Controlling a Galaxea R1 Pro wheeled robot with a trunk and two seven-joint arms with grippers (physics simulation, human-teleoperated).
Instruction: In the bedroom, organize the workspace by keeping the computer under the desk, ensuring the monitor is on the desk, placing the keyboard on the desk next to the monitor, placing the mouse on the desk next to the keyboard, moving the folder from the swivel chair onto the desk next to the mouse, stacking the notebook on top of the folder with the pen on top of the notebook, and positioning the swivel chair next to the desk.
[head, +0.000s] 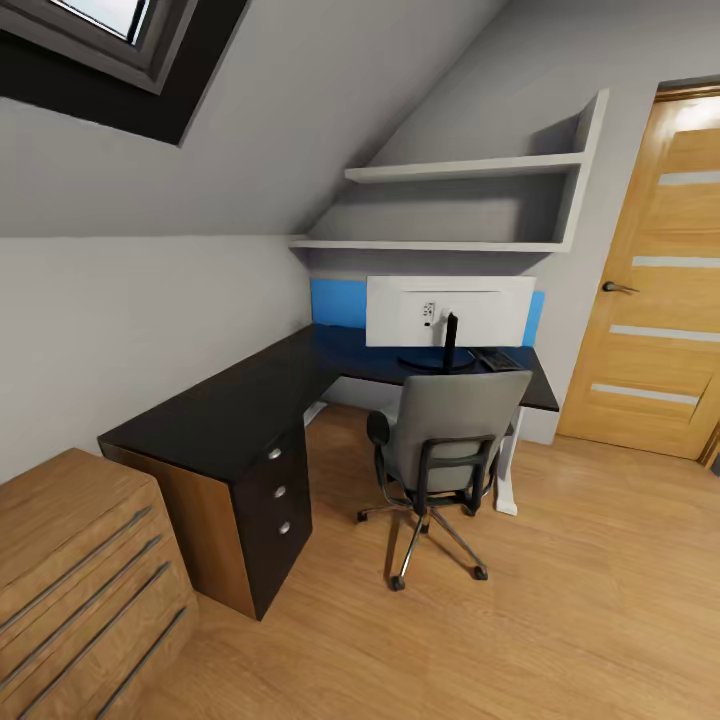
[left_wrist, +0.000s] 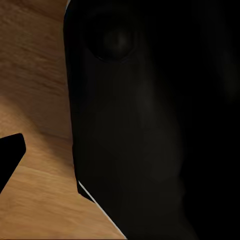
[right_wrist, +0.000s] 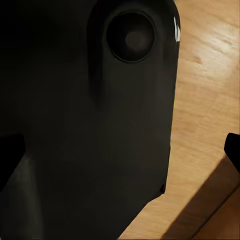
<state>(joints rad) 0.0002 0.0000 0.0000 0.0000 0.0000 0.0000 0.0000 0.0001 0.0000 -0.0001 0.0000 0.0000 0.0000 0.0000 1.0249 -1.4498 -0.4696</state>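
The L-shaped black desk (head: 230, 410) fills the corner under the sloped wall. On its far wing the monitor (head: 480, 312) stands with its white back toward me. The keyboard (head: 498, 359) lies just right of the monitor's stand. The swivel chair (head: 455, 435) is pushed up to that wing with its grey backrest facing me and hiding its seat. The folder, notebook, pen, mouse and computer are out of view. My left gripper (left_wrist: 120, 150) and right gripper (right_wrist: 120, 150) hang over the wood floor beside my dark body, fingertips (right_wrist: 232, 147) spread, holding nothing.
A light wooden dresser (head: 70, 570) stands at the near left, beside the desk's drawer unit (head: 275, 495). The oak door (head: 650, 290) is at the right. Wall shelves (head: 460, 170) hang above the desk. Open wood floor (head: 560, 600) stretches ahead.
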